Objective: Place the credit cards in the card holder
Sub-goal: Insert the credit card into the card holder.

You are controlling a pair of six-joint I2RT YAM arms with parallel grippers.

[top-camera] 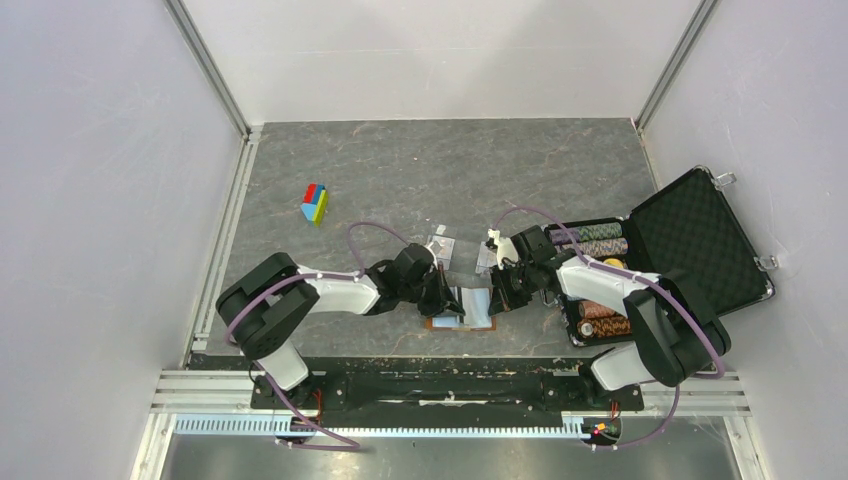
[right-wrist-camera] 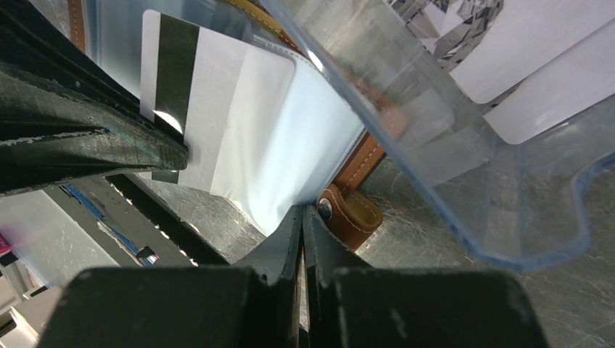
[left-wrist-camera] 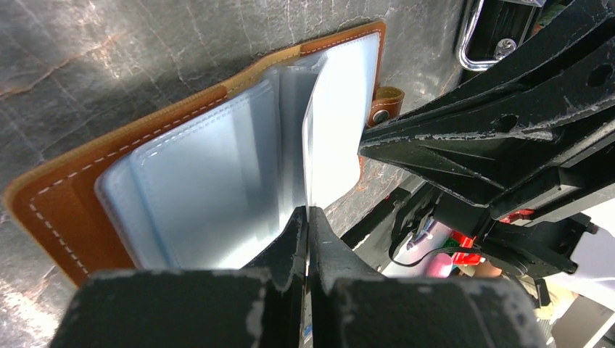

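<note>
Although one striped card (right-wrist-camera: 217,101) stands against the clear sleeves of the open wallet (left-wrist-camera: 58,217), at the upper left of the right wrist view, I cannot tell whether it is fully tucked in. The job looks barely begun. At least two more pale cards (right-wrist-camera: 551,65) show through the clear tray (right-wrist-camera: 493,188) at the upper right of that view, and they have yet to go in. The wallet lies on the table at the lower middle of the top view, between the two arms.

The left gripper (left-wrist-camera: 308,235) is clenched on the edge of the striped card, which stands upright. The right gripper (right-wrist-camera: 303,232) is clenched too, at the sleeve edge just beside the snap tab (right-wrist-camera: 352,217). Whether the right one nips plastic or the card itself I cannot tell.

The top view gives the layout, with the black case (top-camera: 700,240) at the right, but the grippers hide most of the wallet. The left wrist view shows the upright card and the brown cover. The right wrist and top views show the stripe and the waiting cards.
</note>
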